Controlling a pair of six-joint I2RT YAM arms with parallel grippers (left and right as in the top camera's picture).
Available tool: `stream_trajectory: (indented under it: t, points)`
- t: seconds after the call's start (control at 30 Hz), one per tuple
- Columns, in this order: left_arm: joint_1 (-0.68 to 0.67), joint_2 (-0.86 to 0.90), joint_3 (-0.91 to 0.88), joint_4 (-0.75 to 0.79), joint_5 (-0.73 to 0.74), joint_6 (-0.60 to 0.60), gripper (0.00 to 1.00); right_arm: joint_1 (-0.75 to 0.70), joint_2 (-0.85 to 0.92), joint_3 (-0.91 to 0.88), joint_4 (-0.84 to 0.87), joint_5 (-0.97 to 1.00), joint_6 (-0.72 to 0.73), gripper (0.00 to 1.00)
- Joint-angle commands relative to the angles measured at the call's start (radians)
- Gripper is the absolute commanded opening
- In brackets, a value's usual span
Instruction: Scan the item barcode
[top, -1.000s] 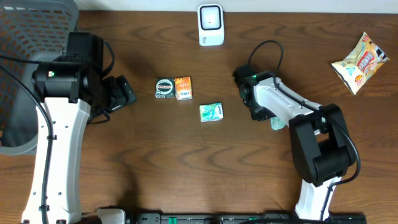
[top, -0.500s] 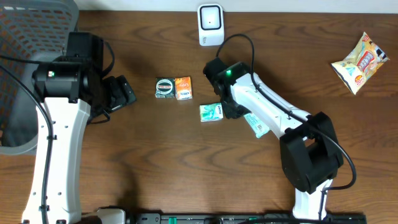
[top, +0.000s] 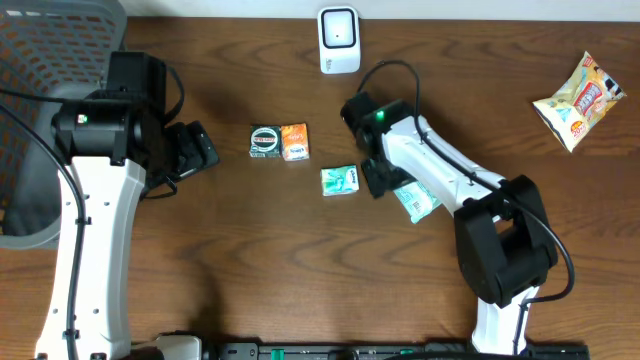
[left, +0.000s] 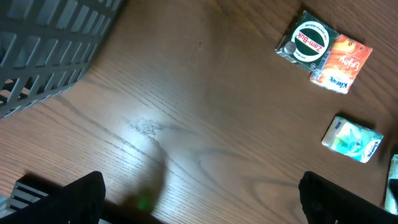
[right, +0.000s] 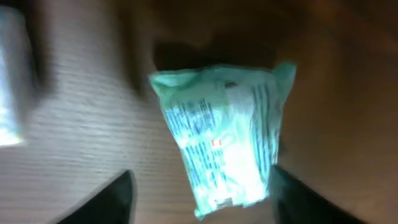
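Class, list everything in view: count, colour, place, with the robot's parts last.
scanner: one, white, far edge centre
basket: one, grey, far left corner
Zam-Buk box: one, green-black, left of centre
orange box: one, orange, beside it
small pack: one, green-white, centre
packet: one, green-white, between right fingers
snack bag: one, yellow, far right
table: one, brown wood, beneath all
left fingers: two, black, wide apart, over bare wood
right fingers: two, dark, apart, flanking packet
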Motion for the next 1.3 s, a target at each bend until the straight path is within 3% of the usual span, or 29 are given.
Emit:
stream_trajectory:
  t: [0.0,0.23,0.53,0.73,1.0,1.1,1.17,1.27]
  points:
    - [0.001,0.005,0.001,-0.006,-0.006,-0.009,0.98,-0.004,-0.001,-0.04,0.025,0.098,-0.017,0.71]
    - [0.001,0.005,0.001,-0.006,-0.006,-0.009,0.98,-0.086,-0.007,0.019,0.027,-0.028,-0.005,0.7]
    - [0.001,0.005,0.001,-0.006,-0.006,-0.009,0.97,-0.355,0.018,0.013,0.031,-0.677,-0.401,0.74]
    - [0.001,0.005,0.001,-0.006,-0.006,-0.009,0.98,-0.42,0.043,-0.056,0.062,-0.755,-0.427,0.69]
    - [0.001,0.005,0.001,-0.006,-0.006,-0.009,0.97,-0.424,0.047,-0.167,0.157,-0.768,-0.42,0.51]
    - [0.0,0.005,0.001,-0.006,-0.006,-0.009,0.98,-0.424,0.047,-0.187,0.191,-0.767,-0.403,0.17]
    - [0.001,0.005,0.001,-0.006,-0.006,-0.009,0.98,-0.424,0.046,-0.183,0.201,-0.763,-0.375,0.01]
    - [0.001,0.005,0.001,-0.006,-0.006,-0.009,0.98,-0.424,0.044,-0.14,0.184,-0.712,-0.306,0.01]
